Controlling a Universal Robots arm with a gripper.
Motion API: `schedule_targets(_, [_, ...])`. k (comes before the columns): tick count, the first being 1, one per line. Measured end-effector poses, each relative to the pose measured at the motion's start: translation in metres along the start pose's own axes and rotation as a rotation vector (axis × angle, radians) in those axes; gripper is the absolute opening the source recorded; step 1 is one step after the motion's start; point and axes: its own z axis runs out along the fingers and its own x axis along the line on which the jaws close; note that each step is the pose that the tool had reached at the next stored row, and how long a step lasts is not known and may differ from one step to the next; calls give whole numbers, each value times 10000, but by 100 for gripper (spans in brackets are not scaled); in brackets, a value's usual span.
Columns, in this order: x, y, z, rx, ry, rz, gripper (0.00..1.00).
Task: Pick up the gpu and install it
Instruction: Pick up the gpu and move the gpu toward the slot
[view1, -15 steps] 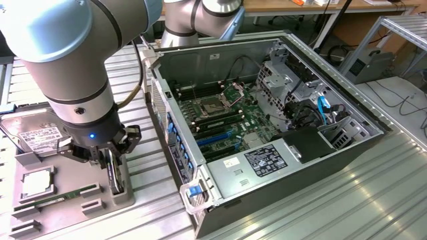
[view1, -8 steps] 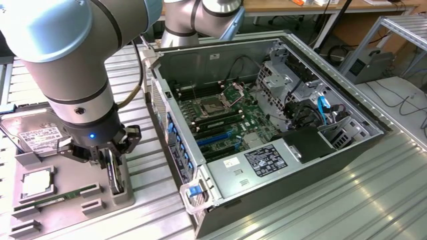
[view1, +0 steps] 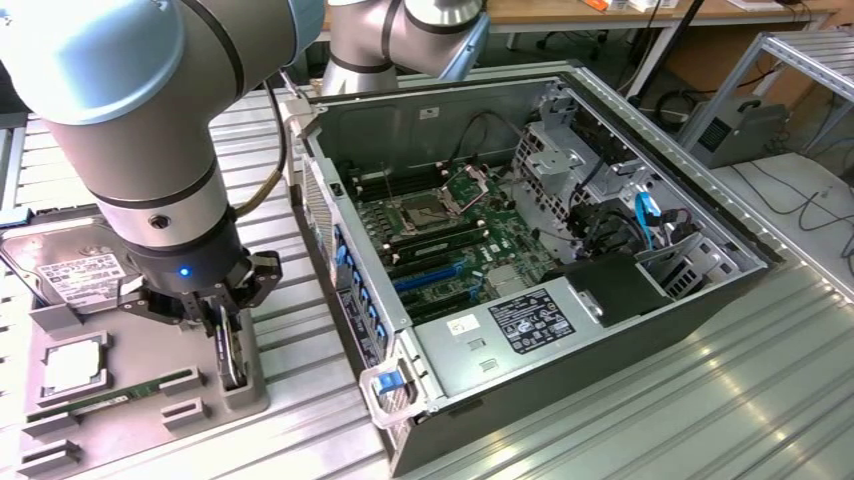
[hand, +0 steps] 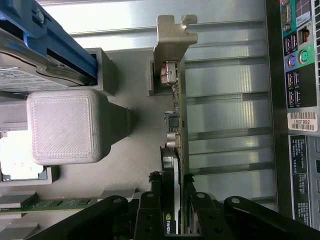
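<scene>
The gpu (hand: 176, 130), a thin rectangular card with a glossy black shroud on one face, a brownish circuit board on the other and a silver end bracket, stood on its long edge in a slot of the grey moulded holder (view1: 247, 395); it had not yet left that slot; the black end effector (view1: 230, 335) straddled the end of the card away from the bracket, its fingers (hand: 156, 200) narrowly parted and lying against the shroud on one side and the board on the other, so by the look of it the card was pinched between them; the step in hand was therefore judged to be the grasp, with the pick-up itself not begun and the install untouched; a lift from here would call for a straight pull along the slot, the card kept upright so that neither bracket nor board edge caught the holder's walls; beside the card in the same holder lay a narrow green RAM stick (view1: 114, 397), and farther off a silver hard drive (view1: 74, 270) with a white label; on the ribbed metal worktop (view1: 694, 400), just beside the holder toward the exterior view's right, the open grey computer case (view1: 614, 130) lay on its side, its blue expansion slots (view1: 424, 277) exposed and vacant.
</scene>
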Motion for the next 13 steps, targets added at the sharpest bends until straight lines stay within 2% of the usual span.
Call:
schedule_targets(7, [0,0,0,0,1,-8,27])
schedule_targets(13, [0,0,0,-6,19,-451,27])
